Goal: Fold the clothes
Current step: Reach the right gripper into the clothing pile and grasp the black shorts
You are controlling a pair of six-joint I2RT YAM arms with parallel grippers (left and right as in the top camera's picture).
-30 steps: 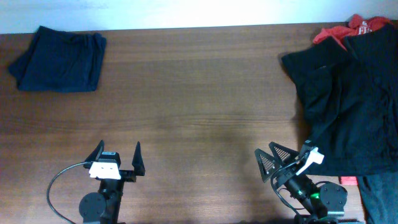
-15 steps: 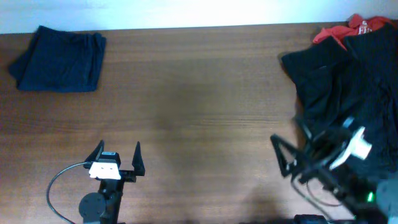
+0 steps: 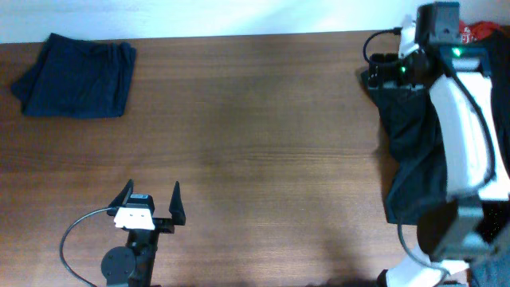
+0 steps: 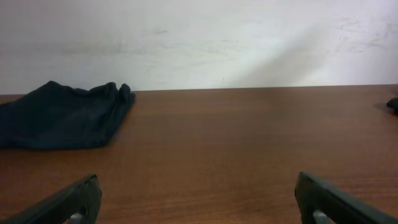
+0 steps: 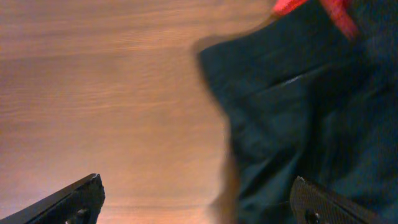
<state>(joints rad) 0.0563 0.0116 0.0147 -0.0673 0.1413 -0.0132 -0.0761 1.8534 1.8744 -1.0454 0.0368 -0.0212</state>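
Note:
A heap of black clothes [image 3: 414,135] lies at the table's right side, with a red garment [image 3: 482,32] at its far corner. My right gripper [image 3: 381,70] is open and empty above the heap's far left edge. In the right wrist view its jaws [image 5: 196,194] straddle the edge of the black fabric [image 5: 298,112], with red cloth [image 5: 339,9] at the top. My left gripper [image 3: 151,203] is open and empty near the front edge; it also shows in the left wrist view [image 4: 199,190].
A folded dark navy garment [image 3: 76,76] lies at the table's far left corner and shows in the left wrist view [image 4: 62,115]. The brown wooden table [image 3: 255,135] meets a white wall [image 4: 199,37] at the back.
My right arm has swung from the front right edge up over the black heap to its far left corner. The left arm has not moved.

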